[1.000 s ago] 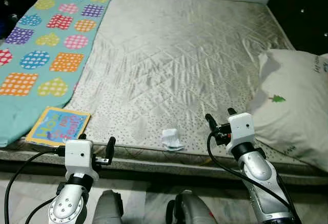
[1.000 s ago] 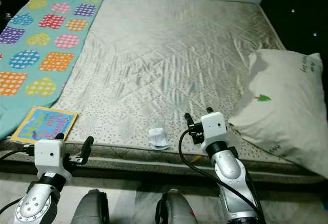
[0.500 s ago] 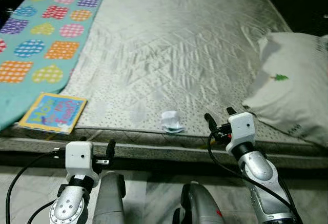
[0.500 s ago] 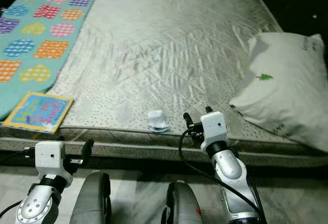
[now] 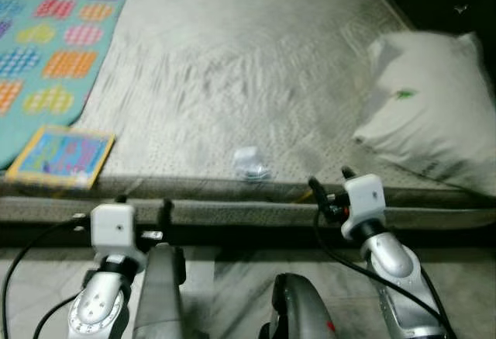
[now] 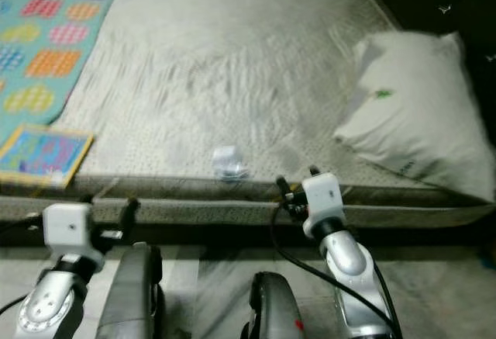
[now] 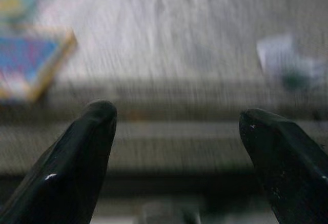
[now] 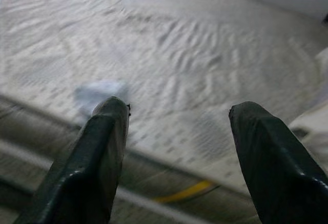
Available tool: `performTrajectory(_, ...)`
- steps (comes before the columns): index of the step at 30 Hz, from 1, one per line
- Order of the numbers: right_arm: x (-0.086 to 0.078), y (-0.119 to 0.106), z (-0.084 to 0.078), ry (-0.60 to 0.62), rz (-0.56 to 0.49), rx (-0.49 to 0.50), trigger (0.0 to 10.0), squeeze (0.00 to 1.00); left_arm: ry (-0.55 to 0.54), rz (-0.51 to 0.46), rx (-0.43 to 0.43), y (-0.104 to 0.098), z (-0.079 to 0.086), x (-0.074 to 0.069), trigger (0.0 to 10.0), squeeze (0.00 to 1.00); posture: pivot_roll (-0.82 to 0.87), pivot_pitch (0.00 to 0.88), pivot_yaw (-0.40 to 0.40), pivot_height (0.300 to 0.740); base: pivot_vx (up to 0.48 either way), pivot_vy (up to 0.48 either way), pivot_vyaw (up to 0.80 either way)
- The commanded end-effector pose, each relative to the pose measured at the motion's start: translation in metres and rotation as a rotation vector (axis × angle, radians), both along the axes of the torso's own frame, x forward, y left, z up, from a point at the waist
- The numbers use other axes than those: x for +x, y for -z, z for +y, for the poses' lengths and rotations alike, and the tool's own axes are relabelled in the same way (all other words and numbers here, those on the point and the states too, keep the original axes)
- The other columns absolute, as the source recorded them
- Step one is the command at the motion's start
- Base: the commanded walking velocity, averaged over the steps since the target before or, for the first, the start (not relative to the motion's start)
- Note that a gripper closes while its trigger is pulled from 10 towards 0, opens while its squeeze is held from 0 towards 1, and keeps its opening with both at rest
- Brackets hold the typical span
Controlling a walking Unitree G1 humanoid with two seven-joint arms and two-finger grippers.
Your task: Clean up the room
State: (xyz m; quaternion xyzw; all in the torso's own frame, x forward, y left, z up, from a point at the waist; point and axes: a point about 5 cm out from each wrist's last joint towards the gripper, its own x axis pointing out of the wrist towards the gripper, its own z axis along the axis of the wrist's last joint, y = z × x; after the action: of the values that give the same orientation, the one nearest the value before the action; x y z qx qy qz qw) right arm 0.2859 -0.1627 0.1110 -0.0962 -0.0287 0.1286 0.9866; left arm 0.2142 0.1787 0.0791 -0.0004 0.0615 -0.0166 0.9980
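A bare mattress (image 5: 232,67) with a pale quilted, speckled cover spans most of the scene; its near edge runs left to right just beyond both grippers. The head views are motion-blurred.

A turquoise blanket (image 5: 54,52) printed with coloured squares, hearts and circles lies along the far left of the mattress. A white pillow (image 5: 434,122) with a small green tree mark lies at the right, its near corner reaching over the mattress edge.

A flat picture book (image 5: 60,156) with a yellow border and a blue cover lies at the near left of the mattress, just beside the near end of the blanket.

A small crumpled white item (image 5: 251,164), possibly a tissue or a sock, lies near the middle of the near edge, on the mattress surface. It is pale with a slightly darker fold on its near side; blur hides finer detail. It sits between the two grippers in the left-right sense and touches neither.

The left gripper (image 7: 177,147) is held below the mattress edge, fingers spread wide and empty, with the book and the white item well ahead of it. The right gripper (image 8: 177,147) is at the mattress edge, right of the white item, fingers likewise spread apart and holding nothing.

The pale tiled floor (image 5: 232,277) shows at the near side.
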Motion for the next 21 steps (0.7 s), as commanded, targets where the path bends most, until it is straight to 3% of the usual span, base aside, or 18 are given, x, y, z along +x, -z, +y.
performTrajectory(1,-0.0033,0.0040,-0.0017,-0.002,0.019,0.003,10.0,0.00,0.002,-0.008,0.003,-0.0027,0.0029,0.0006,10.0,0.00,-0.02,0.218,-0.079,0.575,0.000,0.000,0.00)
performTrajectory(5,-0.0035,0.0041,0.0006,-0.012,0.014,-0.031,10.0,0.00,0.003,-0.003,-0.004,-0.0016,0.0031,0.0007,10.0,0.00,-0.02,0.216,-0.078,0.575,0.000,0.000,0.22)
performTrajectory(12,-0.0039,0.0038,0.0009,-0.016,0.011,-0.024,10.0,0.00,0.010,0.000,-0.010,-0.0010,0.0023,0.0001,10.0,0.00,-0.02,0.213,-0.077,0.575,0.000,0.000,0.71)
performTrajectory(21,-0.0032,0.0039,0.0016,-0.018,0.014,-0.020,10.0,0.00,0.030,-0.013,-0.025,-0.0025,0.0007,0.0013,10.0,0.00,-0.02,0.216,-0.078,0.575,0.000,0.000,0.00)
